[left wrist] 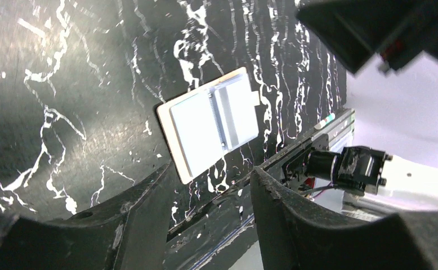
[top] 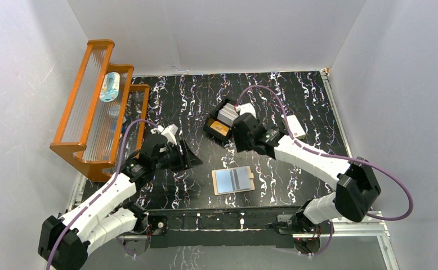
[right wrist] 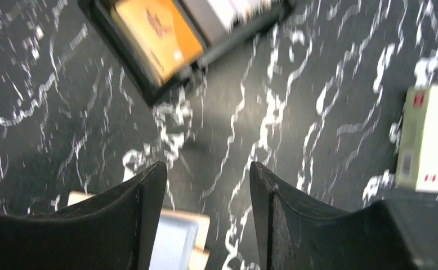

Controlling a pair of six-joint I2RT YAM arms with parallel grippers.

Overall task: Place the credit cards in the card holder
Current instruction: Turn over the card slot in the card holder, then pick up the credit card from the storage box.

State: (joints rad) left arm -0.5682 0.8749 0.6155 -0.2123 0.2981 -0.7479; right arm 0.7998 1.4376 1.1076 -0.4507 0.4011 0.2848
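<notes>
White walls (top: 205, 34) close off three sides of the cell. The counter (top: 171, 107) is black with white marble veining.

1. Holder (top: 233, 180), quantity one. I see it lying open and flat at the counter's near centre, between the two arms, sleeves facing up. Its long axis runs left to right in the top view, slightly tilted. The snap tab (top: 253, 181) points toward the right arm's side. Tan trim frames two clear sleeve panels.

2. Cards (top: 227, 114). All that I can see sit in the black tray (top: 208, 125) at centre-back, well apart from the holder. One orange card (top: 221, 128) lies flat in the nearer compartment, its long axis following the tray's diagonal set. A whitish-grey stack fills the farther compartment; I cannot count it.

3. Left gripper (left wrist: 212, 169). Released, fingers apart, nothing between them. It hangs above the counter to the left of the holder, which shows just beyond the fingertips in the wrist view.

4. Right gripper (right wrist: 206, 169). Released and empty, above bare counter between tray and holder. Its wrist view is blurred.

5. Other items. One white box (top: 295, 126) with a red mark lies flat to the right of the tray. One orange rack (top: 93, 107) with ribbed clear panels stands against the left wall and carries one small pale-blue item (top: 109, 87).
</notes>
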